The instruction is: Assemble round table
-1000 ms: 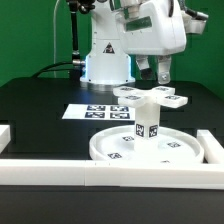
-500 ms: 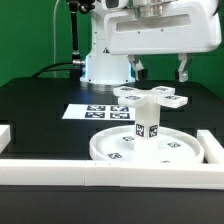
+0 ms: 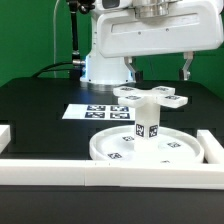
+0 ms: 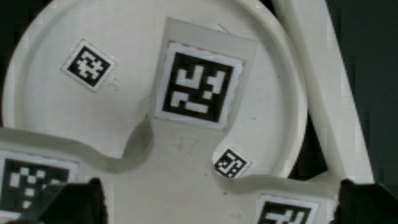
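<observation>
The gripper (image 3: 158, 70) hangs above the table assembly with its two fingers (image 3: 186, 68) spread wide, one on each side and nothing between them, so the jaws stand open and empty. Directly below the gap sits the cross-shaped foot (image 3: 150, 97), lying flat on top of the short leg (image 3: 146, 126); its arms reach out about as far as the fingers stand apart, and clear air shows between the fingertips and the foot's upper face. The leg stands upright in the middle of the large rimmed disc (image 3: 117, 150), which lies on the black table (image 3: 40, 110).

Beyond the jaws, toward the robot's base, the marker board (image 3: 88, 112) lies flat, just beside the disc's far rim. On the near side of the jaws a long white border wall (image 3: 60, 168) runs along the table's edge, with the disc's rim close up against it, and a short wall piece (image 3: 211, 146) bounds the exterior view's right.

In the wrist view the disc's (image 4: 107, 45) raised rim curves past the foot's (image 4: 199, 82) tagged far arm, with two arms of the foot (image 4: 36, 170) nearest the lens.
</observation>
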`<state>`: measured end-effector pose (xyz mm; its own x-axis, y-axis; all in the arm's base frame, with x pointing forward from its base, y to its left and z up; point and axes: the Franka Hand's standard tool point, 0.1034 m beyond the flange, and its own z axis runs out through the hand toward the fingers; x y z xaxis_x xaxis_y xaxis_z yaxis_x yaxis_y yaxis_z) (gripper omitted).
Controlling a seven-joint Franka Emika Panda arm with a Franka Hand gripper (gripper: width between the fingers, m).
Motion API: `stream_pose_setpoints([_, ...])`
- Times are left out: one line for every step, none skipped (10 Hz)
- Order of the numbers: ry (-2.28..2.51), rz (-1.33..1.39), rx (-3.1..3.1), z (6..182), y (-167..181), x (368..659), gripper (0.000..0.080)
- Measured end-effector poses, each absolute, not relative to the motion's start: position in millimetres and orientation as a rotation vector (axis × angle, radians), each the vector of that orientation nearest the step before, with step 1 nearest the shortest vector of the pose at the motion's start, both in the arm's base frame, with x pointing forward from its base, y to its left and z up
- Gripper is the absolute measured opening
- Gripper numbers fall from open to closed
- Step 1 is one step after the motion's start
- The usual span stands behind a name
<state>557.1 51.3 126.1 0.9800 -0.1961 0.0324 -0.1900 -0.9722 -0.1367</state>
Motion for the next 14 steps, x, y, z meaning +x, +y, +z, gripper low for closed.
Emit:
stream_pose_setpoints([0.05, -0.089, -3.024, 125.6, 50.4, 557.0, 0.0649])
stream_pose_setpoints([-0.177, -0.101, -3.036, 126.3, 50.1, 557.9, 0.0649])
stream_pose_setpoints([-0.4, -0.104, -3.039, 128.8, 52.3, 560.6, 0.0649])
stream_pose_setpoints([-0.528, -0.113, -3.031, 129.8, 53.1, 562.2, 0.0649])
stream_pose_setpoints([-0.627, -0.114, -3.016, 129.1, 51.2, 562.0, 0.0649])
stream_pose_setpoints([-0.771, -0.117, -2.986, 128.7, 50.0, 561.9, 0.0649])
stream_pose_setpoints([-0.803, -0.117, -2.978, 128.5, 49.9, 561.8, 0.0649])
stream_pose_setpoints([-1.037, -0.135, -2.921, 127.9, 47.6, 563.3, 0.0649])
stream_pose_setpoints([-1.28, -0.159, -2.845, 126.8, 44.7, 565.3, 0.0649])
stream_pose_setpoints([-1.437, -0.164, -2.781, 126.8, 44.5, 566.2, 0.0649])
stream_pose_setpoints([-1.621, -0.153, -2.705, 126.9, 45.0, 567.1, 0.0649])
stream_pose_setpoints([-1.775, -0.138, -2.631, 126.6, 45.5, 567.2, 0.0649])
stream_pose_setpoints([-1.823, -0.135, -2.601, 126.4, 43.4, 567.2, 0.0649])
stream_pose_setpoints([-1.891, -0.129, -2.561, 126.4, 41.5, 567.3, 0.0649])
